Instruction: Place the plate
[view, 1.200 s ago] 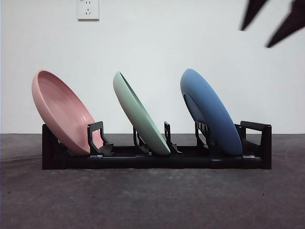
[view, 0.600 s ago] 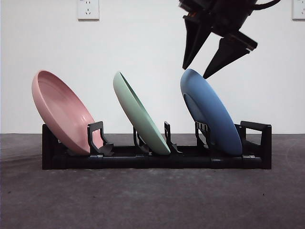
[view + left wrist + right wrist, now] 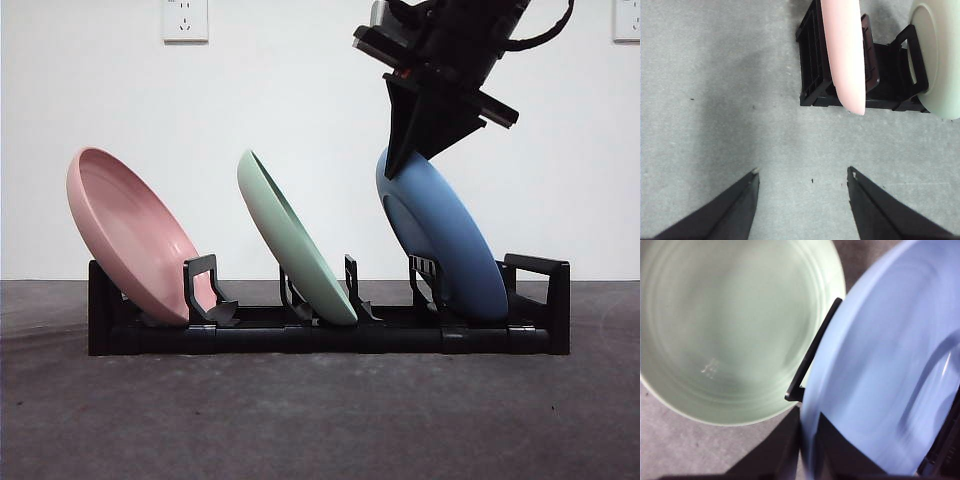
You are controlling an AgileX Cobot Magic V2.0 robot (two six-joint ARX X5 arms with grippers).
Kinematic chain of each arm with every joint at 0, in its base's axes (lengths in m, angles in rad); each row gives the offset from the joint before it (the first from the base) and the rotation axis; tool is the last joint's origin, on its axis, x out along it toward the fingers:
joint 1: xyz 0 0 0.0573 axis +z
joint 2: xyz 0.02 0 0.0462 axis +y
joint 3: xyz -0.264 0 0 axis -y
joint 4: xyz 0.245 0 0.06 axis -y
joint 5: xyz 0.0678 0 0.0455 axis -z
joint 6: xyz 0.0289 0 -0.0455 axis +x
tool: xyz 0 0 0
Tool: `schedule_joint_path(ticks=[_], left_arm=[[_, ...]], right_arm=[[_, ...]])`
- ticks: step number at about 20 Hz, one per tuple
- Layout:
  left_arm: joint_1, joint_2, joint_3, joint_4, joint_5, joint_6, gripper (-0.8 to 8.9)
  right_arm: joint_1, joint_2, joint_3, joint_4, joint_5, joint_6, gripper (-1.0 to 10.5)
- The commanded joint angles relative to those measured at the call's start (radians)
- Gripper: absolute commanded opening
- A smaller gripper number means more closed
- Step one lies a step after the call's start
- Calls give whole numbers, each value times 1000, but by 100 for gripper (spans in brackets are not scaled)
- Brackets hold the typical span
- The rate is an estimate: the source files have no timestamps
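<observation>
A blue plate [image 3: 440, 240] leans in the right slot of a black rack [image 3: 530, 335]. My right gripper [image 3: 405, 160] comes down from above and is shut on the blue plate's top rim. In the right wrist view the blue plate's [image 3: 880, 365] rim runs between the two jaws of this gripper [image 3: 807, 455]. My left gripper [image 3: 802, 175] is open and empty above the bare table, short of the rack's pink-plate end [image 3: 812, 60].
A pink plate [image 3: 130, 235] leans in the left slot and a green plate [image 3: 295, 240] in the middle slot. The green plate [image 3: 735, 325] is close beside the blue one, with a rack prong [image 3: 812, 352] between them. A wall stands behind.
The right gripper came down from the top right, reached the blue plate's top rim open, and has now closed on it. The plate leans slightly more to the left.
</observation>
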Motion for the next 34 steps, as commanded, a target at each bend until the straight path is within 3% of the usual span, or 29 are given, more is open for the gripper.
schedule_joint_path(ticks=[1,6,10,13,16,19,23,27,30,34], left_arm=[[-1,5,24,9,5,0,281],[-1,5,24,9,5,0,281],[-1,5,24,9,5,0,281],[-1,5,24,10,5,0,281],[-1,5,24,9,5,-1,281],[-1,5,24,9,5,-1,281],[-1,6,24,9,5,-2,281],[-1,5,24,9,5,-5,281],[-1,6,24,10,5,-5,281],[-1,6,24,10,5,-4,281]], right_arm=[[7,-16,61,-3,-21,-4,8],[9,-34,209,-129,-117,-8,8],[60,-115,210,-139,-98,-66,8],[127,-231,116,-114,0,-119,8],[206,-400,-101,-11,90,-149,9],[338,-587,-325,30,243,-169,9],[554,-758,-499,-68,421,-167,8],[749,-761,-581,-270,476,-154,9],[853,-698,-601,-248,476,-156,8],[877,-537,-601,-151,475,-201,9]])
